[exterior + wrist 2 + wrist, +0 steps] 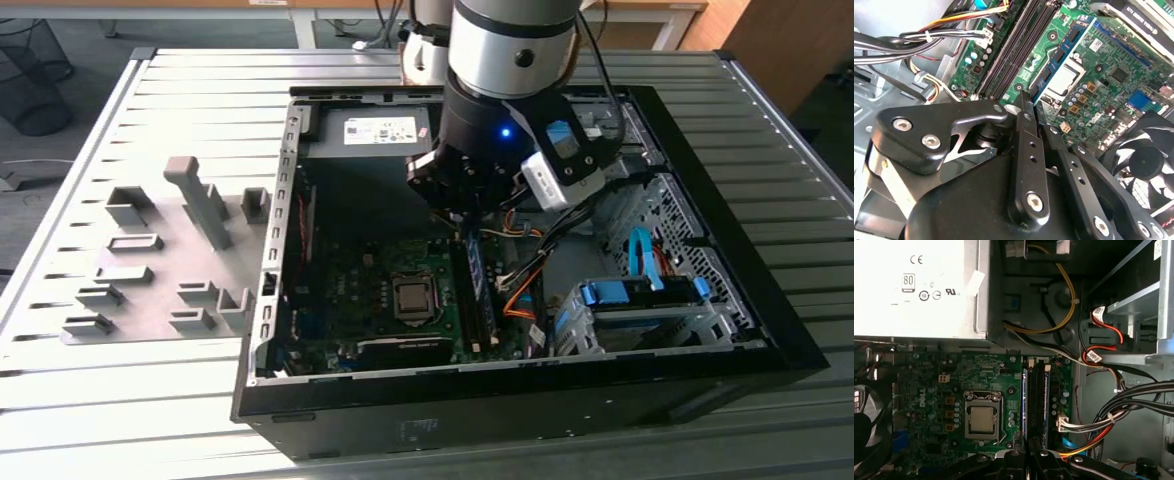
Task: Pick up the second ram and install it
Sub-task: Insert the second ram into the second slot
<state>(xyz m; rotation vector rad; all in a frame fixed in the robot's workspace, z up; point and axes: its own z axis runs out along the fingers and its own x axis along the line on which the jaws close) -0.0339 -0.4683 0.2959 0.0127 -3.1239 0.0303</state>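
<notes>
One arm hangs over the open computer case (747, 250) in the exterior view, its gripper (467, 207) lowered inside, just beyond the processor socket (414, 297) towards the exterior view's right. The second ram (477, 290) is held on edge by the gripper above the board, right beside that socket, running lengthwise along it. The power supply (380, 130) lies further from the socket, behind the arm. Grey holder blocks (147, 270) sit outside the case, well apart from the socket.

Seen in the second wrist view, the gripper (1035, 111) has its two black fingers (1026, 120) drawn together, tips at the near end of the second ram (1064, 52). They pinch its edge. The stick hangs above the board, partly covering the processor socket (1066, 80), dark chips showing. A bundle of cables (929, 37) lies past the slots, away from the socket.

From the first wrist view, the gripper (1029, 455) is closed at the end of the slots, and the second ram (1024, 400) shows as a thin blue strip next to the processor socket (982, 416)
</notes>
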